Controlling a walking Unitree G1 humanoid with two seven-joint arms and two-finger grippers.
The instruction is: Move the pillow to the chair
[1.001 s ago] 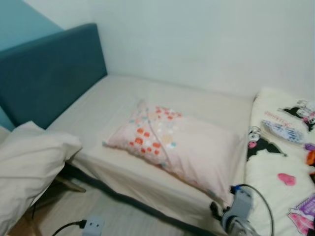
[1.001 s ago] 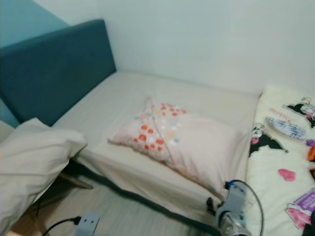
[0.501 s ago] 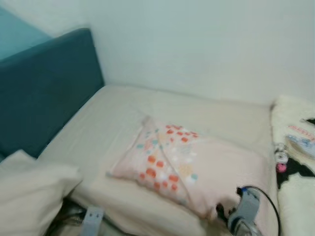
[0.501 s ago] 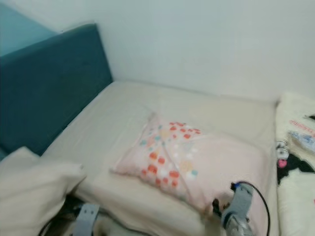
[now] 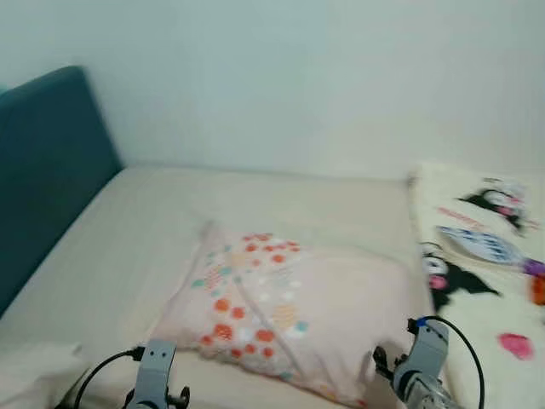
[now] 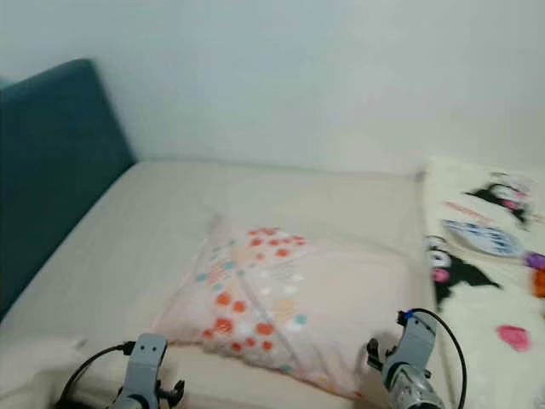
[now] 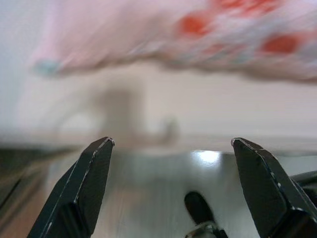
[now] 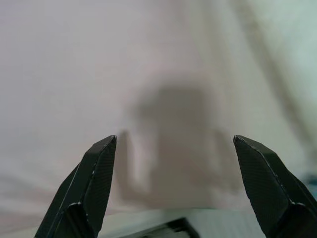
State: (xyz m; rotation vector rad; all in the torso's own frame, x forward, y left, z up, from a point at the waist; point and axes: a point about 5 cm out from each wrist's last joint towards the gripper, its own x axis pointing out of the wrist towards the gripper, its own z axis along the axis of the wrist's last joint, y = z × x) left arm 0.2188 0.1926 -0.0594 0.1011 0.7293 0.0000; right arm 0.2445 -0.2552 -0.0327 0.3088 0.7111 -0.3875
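1. The pillow point(image 5: 289, 311), pale pink with orange dots, is located flat on the bed point(image 5: 128, 230), beside the cartoon blanket point(image 5: 481, 256).
2. The left gripper point(image 7: 171, 186) is spread wide, nothing held, before the pillow's near edge.
3. The right gripper point(image 8: 173, 183) is spread wide, nothing held, above pale pink fabric.

Both arms reach forward from the bottom edge of the head views. The left wrist point(image 5: 156, 375) shows at lower left, grey, with a black cable looping off to its left. The right wrist point(image 5: 419, 362) shows at lower right, a black cable arching over it. In the wrist views the left gripper point(image 7: 171, 186) has its two black fingers spread wide apart, and the right gripper point(image 8: 174, 186) is spread just as wide.
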